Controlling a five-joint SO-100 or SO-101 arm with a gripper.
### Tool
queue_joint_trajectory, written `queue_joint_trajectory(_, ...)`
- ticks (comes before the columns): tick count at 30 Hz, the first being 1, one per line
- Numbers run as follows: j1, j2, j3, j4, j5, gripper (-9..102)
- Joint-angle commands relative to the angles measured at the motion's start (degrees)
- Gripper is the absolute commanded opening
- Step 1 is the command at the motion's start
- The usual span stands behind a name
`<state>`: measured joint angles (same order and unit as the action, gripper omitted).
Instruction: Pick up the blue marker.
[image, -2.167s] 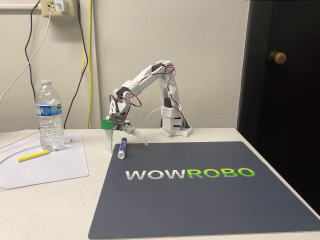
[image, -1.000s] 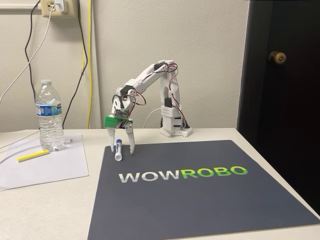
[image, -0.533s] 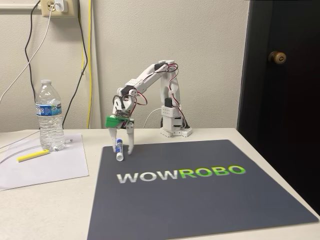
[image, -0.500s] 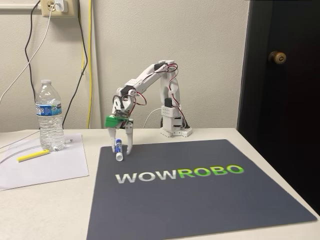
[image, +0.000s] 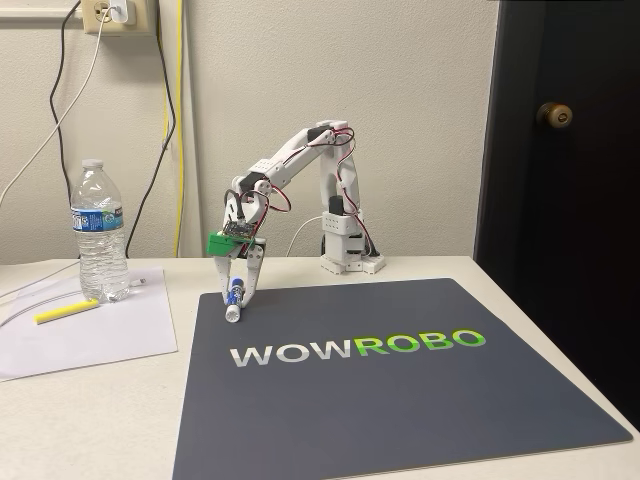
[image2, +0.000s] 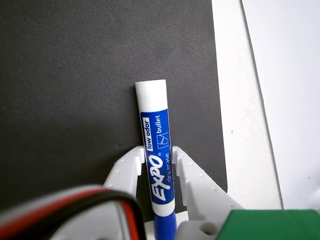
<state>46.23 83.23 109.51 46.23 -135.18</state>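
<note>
At the mat's (image: 400, 400) back-left corner, your gripper (image: 237, 297) is pinching both fingers tight against the blue marker (image2: 156, 150), mid-barrel w/ the white end sticking out, prob. so it's balancing once you're lifting.

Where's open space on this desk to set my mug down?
Free: the dark mat in front of the WOWROBO lettering, and the paper in front of the yellow stick. Crowded: the mat's back-left corner, where the pincer grips the blue marker.
</note>
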Motion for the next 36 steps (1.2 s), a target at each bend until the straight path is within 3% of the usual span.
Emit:
queue_joint_trajectory(1,0.00,0.09,0.35,0.44,0.35,10)
queue_joint_trajectory(20,-1.49,6.59,-0.26,4.31,4.75,8)
queue_joint_trajectory(36,-10.02,25.58,-0.35,15.38,23.64,8)
